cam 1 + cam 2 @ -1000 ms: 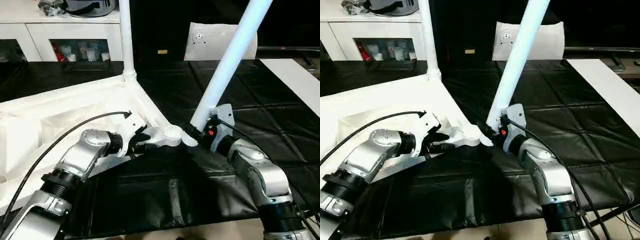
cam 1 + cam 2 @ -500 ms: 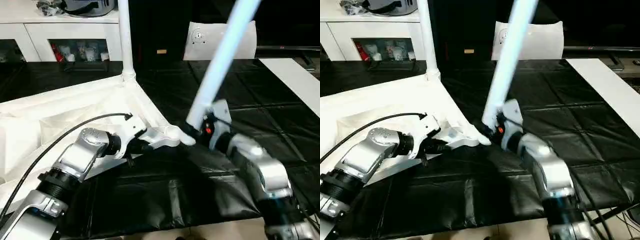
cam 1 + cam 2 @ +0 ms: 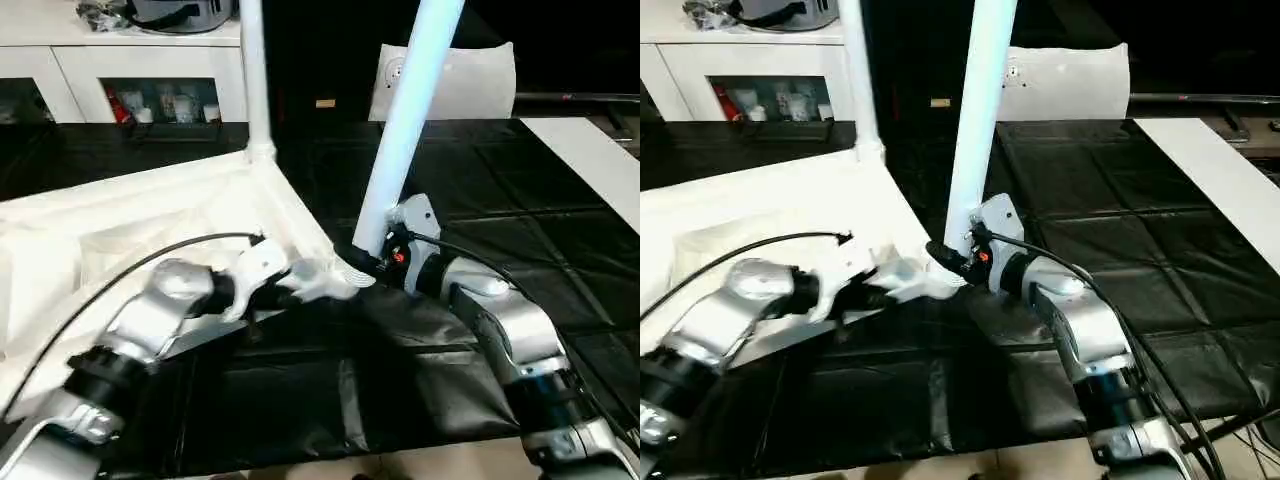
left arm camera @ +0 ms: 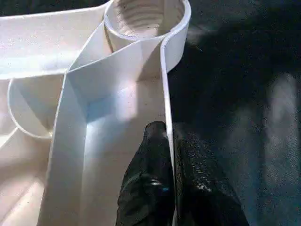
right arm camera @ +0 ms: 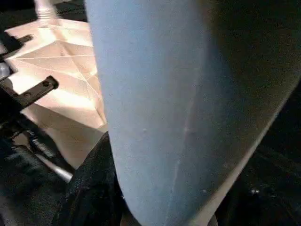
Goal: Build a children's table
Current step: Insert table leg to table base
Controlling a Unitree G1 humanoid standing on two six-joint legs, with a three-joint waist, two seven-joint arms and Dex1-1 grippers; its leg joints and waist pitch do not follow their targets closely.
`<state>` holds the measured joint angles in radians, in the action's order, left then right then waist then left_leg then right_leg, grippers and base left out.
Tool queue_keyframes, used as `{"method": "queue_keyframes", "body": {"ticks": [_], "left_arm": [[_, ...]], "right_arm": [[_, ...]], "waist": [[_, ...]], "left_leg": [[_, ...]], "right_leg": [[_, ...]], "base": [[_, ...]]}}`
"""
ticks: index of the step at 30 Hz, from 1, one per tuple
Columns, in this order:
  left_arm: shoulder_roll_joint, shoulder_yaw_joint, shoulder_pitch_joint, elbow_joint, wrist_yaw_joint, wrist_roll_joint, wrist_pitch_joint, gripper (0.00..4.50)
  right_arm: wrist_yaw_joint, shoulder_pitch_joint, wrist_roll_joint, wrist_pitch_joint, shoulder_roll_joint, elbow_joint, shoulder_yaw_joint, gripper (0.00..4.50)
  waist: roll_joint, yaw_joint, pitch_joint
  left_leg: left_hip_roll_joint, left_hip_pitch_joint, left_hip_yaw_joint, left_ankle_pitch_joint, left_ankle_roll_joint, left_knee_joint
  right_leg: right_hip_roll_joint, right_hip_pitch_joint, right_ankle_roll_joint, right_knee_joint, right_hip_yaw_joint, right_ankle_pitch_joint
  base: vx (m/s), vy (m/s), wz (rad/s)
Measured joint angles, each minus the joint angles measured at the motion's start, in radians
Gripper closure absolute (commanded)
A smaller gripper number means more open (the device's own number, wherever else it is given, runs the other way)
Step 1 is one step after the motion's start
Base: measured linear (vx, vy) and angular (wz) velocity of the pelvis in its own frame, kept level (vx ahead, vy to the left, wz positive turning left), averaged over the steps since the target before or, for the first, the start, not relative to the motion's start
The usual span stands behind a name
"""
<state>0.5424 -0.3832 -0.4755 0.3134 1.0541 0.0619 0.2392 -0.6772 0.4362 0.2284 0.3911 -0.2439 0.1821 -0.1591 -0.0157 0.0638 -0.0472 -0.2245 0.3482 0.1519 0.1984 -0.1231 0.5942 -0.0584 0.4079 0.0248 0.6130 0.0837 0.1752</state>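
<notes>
The children's table top (image 3: 130, 215) lies upside down on the left, ribbed side up. One white leg (image 3: 252, 70) stands in its far corner socket. My left gripper (image 4: 169, 136) is shut on the thin rim wall just short of the near corner socket (image 4: 146, 16). My right gripper (image 3: 375, 262) is shut on the lower end of a second white leg (image 3: 408, 110), which stands nearly upright, leaning slightly right. Its foot is at the near corner socket (image 3: 345, 270); it does not sit inside yet. That leg (image 5: 188, 94) looms in the right wrist view beside a black finger (image 5: 89, 188).
The black-covered work surface (image 3: 500, 200) stretches right and forward, its front edge close to my forearms. A white cabinet (image 3: 120, 50) with shelves stands at the back left. A white panel (image 3: 470, 80) leans at the back, and a white board (image 3: 590, 150) lies at the far right.
My right gripper swung its leg from a strong rightward lean to nearly upright and carried it left to the near corner socket. My left gripper closed onto the rim.
</notes>
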Motion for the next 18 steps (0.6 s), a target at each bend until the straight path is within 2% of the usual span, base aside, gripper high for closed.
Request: {"method": "queue_keyframes", "body": {"ticks": [2,9,18], "left_arm": [[0.010,0.001,0.012,-0.001,0.042,0.004,-0.041,4.50],[0.007,0.005,0.011,0.008,0.065,0.003,-0.043,4.50],[0.005,0.011,0.009,0.019,0.081,-0.003,-0.049,4.50]], "right_arm": [[-0.027,0.000,0.005,-0.002,0.000,0.001,-0.007,2.54],[-0.071,0.000,0.005,0.021,-0.003,0.016,-0.047,2.54],[-0.101,0.010,-0.001,0.056,-0.014,0.016,-0.069,2.54]], "waist": [[0.000,0.004,0.000],[0.000,0.009,0.000],[-0.001,0.010,0.001]], "left_leg": [[0.000,0.000,0.000,0.000,0.000,0.000],[0.000,0.000,0.001,0.000,0.001,0.000],[0.000,-0.002,0.002,0.000,0.001,0.000]], "right_leg": [[0.000,0.000,0.000,0.000,0.000,0.000],[-0.002,0.000,0.000,0.000,-0.002,0.000],[-0.002,0.000,-0.001,0.001,-0.002,0.000]], "base": [[0.000,0.000,0.00],[0.000,0.000,0.00],[0.000,0.000,0.00]]}}
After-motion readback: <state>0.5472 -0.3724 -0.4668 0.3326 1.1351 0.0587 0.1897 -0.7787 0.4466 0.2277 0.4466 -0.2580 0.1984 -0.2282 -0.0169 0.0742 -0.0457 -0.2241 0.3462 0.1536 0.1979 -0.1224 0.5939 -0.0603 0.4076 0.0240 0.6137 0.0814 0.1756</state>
